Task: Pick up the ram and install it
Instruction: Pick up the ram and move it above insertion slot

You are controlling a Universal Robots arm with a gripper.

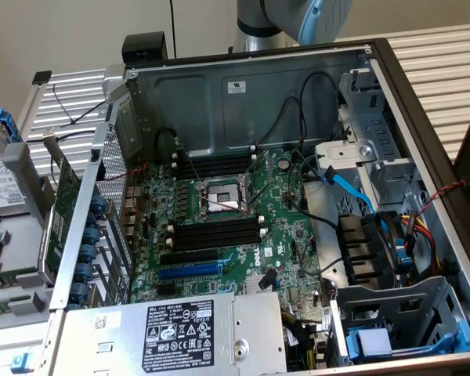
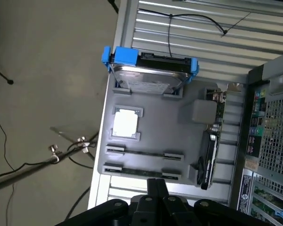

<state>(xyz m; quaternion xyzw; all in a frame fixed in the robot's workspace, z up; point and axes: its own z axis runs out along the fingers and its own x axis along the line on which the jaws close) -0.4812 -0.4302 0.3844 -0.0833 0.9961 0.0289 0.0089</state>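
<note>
Gripper fingers are pressed together on nothing, hovering over the edge of the gray tray, which sits outside the computer case at the far left of the exterior view. The ram lies in that tray just ahead of the fingertips, untouched. Its long axis runs crosswise to the way the fingers point, and a second stick lies parallel just beyond it.
</note>
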